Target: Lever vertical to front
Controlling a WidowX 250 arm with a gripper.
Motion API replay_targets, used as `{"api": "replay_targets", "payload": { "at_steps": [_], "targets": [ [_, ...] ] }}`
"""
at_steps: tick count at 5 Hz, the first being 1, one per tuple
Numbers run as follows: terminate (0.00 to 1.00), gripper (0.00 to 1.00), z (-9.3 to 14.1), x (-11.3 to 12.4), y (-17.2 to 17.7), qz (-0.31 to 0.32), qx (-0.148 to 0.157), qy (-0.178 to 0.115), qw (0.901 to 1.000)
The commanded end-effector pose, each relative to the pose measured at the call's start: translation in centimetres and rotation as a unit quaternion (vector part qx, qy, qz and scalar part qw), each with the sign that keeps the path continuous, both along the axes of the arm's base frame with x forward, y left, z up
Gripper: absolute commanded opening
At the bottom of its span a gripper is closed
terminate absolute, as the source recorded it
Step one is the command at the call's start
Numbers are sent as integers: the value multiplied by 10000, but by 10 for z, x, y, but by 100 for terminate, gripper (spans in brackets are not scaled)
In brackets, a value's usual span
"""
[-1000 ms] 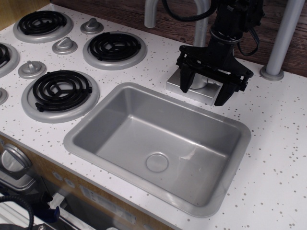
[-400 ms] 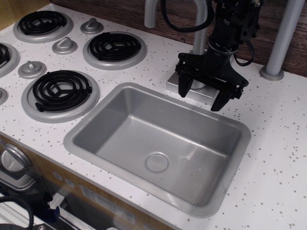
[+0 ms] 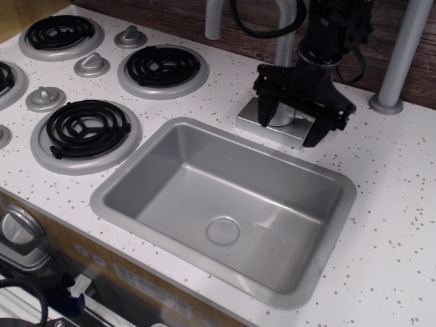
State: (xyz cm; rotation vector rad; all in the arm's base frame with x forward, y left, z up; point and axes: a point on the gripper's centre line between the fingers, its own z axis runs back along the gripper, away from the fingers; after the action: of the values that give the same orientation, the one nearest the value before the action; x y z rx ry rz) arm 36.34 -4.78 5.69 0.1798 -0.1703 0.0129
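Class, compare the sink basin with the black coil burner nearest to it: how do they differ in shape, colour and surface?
The sink basin is rectangular; the coil burner is round. The basin is plain grey and sunk below the counter; the burner is a black spiral on a grey ring, sitting on top. Both are set in the white speckled countertop.

A grey sink [image 3: 225, 204] is being carried, sunk in, by the white speckled bench [image 3: 402, 204]. Left of the sink, black coil burners [image 3: 85, 129] and grey knobs [image 3: 92, 65] are being borne; behind it, a faucet base [image 3: 272, 126].

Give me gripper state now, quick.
Gripper: open, fingers spread over the faucet base, holding nothing visible. The lever can't be made out behind it.
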Motion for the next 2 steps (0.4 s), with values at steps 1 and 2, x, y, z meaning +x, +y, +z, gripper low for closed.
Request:
{"api": "replay_targets", "payload": {
  "at_steps": [1, 2],
  "targets": [
    [0, 100, 33, 13, -9, -182, -113, -580, 9981],
    [0, 100, 35, 17, -12, -242, -136, -725, 9970]
  ]
}}
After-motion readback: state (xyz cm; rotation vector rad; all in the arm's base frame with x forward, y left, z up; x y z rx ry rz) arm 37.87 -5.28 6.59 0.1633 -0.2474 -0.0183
